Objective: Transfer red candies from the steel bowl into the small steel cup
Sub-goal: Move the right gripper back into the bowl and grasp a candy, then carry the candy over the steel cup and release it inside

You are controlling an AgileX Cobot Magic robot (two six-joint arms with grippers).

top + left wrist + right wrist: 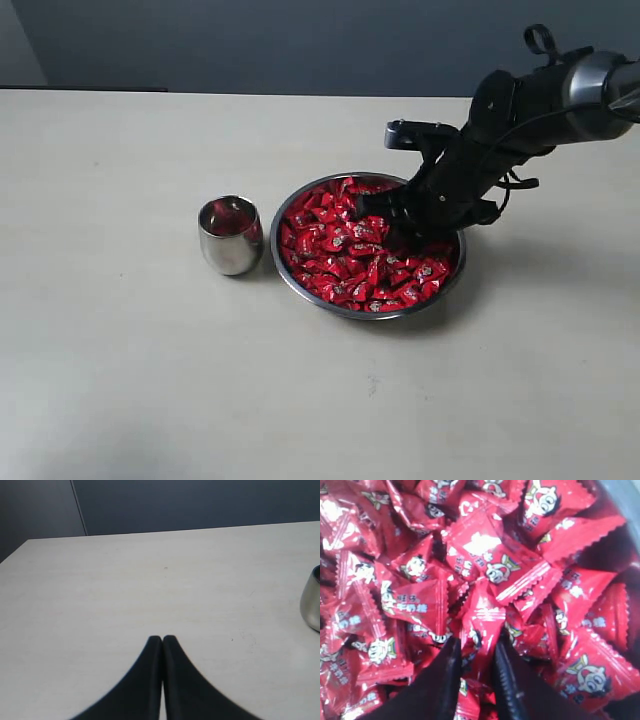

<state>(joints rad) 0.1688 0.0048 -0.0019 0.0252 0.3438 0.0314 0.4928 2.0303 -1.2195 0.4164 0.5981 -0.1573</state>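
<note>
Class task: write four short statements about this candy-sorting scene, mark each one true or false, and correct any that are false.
1. The steel bowl is nearly empty. False: it is heaped with red candies.
2. The small steel cup stands upright beside the bowl. True.
3. The right gripper hovers over the cup. False: it is down in the bowl, with a red candy between its fingers.
4. The left gripper has its fingers shut together above the bare table. True.
</note>
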